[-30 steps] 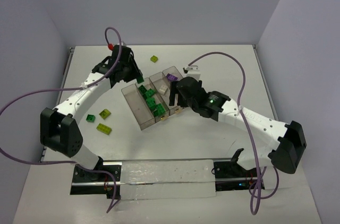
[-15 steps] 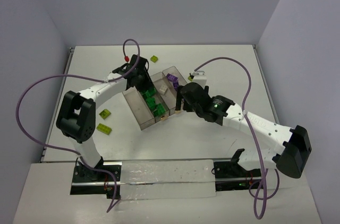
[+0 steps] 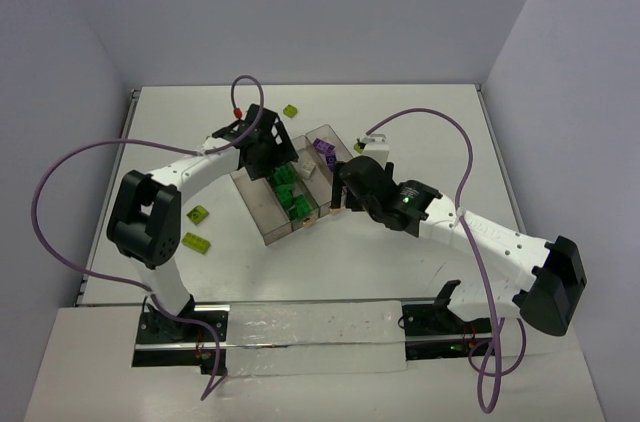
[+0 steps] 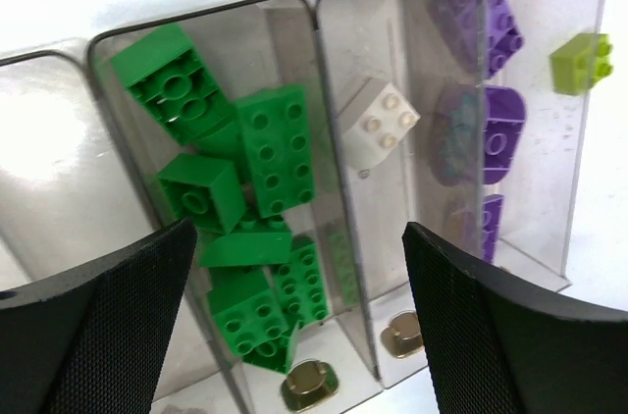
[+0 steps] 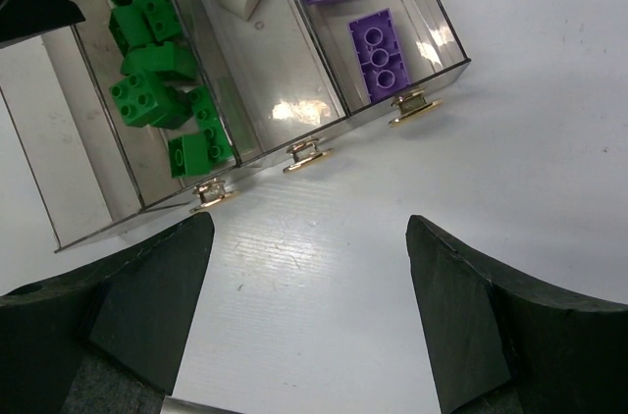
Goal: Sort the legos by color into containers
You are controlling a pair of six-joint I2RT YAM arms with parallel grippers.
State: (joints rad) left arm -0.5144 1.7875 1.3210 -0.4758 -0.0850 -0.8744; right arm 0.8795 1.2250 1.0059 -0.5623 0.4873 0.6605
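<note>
The tray (image 3: pixel 262 214) of four clear smoky compartments lies slantwise in the middle of the white table (image 3: pixel 330 272), with its small brass-coloured tabs (image 5: pixel 304 157) on the end toward the arms. Counting from the left arm's side, the first compartment (image 4: pixel 49 139) shows only its bare floor. The second holds a loose heap of dark green bricks (image 4: pixel 265 154), some flat and some tipped against one another. The third holds a single white brick (image 4: pixel 378 120), lying tilted toward the end away from the tabs. The fourth holds the purple bricks (image 4: pixel 486 115), strung along its length. A yellow-green brick (image 4: pixel 581 61) lies on the table just outside the purple compartment's outer wall. A second loose brick (image 3: pixel 291 110) of the same colour lies beyond the tray near the far edge. A pair of loose bricks (image 3: pixel 198 213) sits well to the left of the tray, by the left arm. The left gripper (image 4: pixel 296 237) hangs above the green heap, its jaws spread wide with nothing between them. In the overhead view it hides the far left end of the tray. The right gripper (image 5: pixel 309 237) hovers over bare table just off the tabbed end, jaws likewise spread wide and empty. Its wrist covers part of the tray's near right corner from above. Purple cables (image 3: pixel 420 110) loop up from both arms.
</note>
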